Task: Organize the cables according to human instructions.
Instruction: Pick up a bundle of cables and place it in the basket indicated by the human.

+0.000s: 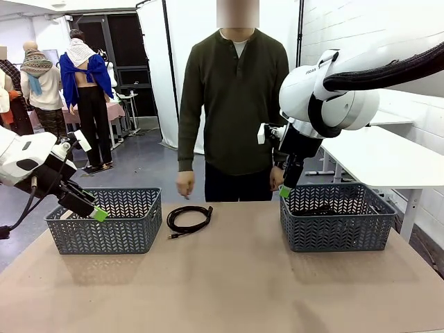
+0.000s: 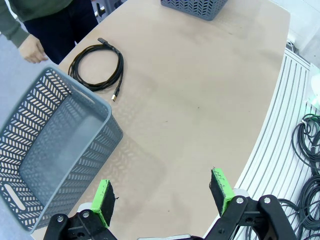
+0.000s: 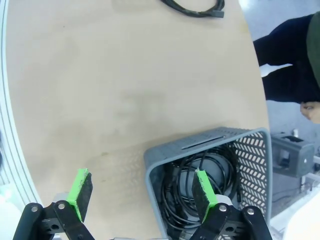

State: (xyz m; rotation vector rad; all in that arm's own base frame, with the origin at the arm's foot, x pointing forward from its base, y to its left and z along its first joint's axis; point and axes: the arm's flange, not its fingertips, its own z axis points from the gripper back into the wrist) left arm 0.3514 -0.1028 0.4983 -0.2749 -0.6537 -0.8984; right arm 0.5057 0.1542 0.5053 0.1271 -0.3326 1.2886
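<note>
One coiled black cable (image 1: pixel 189 220) lies on the table between the two baskets; it is also in the left wrist view (image 2: pixel 96 67) and at the top edge of the right wrist view (image 3: pixel 197 7). More black cables (image 3: pixel 200 187) lie coiled inside the right grey basket (image 1: pixel 336 216). My left gripper (image 2: pixel 162 199) hangs open over the table beside the left grey basket (image 2: pixel 50 150), holding nothing. My right gripper (image 3: pixel 140 196) stands open above the near wall of the right basket (image 3: pixel 210 137), nothing between its fingers. The person's hand (image 1: pixel 184 184) hangs near the loose cable.
The person stands at the table's far edge in a dark green top. The left basket (image 1: pixel 105 218) looks empty. Bare tabletop spreads between and in front of the baskets. A white table (image 1: pixel 388 156) stands at the right. Spare cables (image 2: pixel 307 150) lie off the table's edge.
</note>
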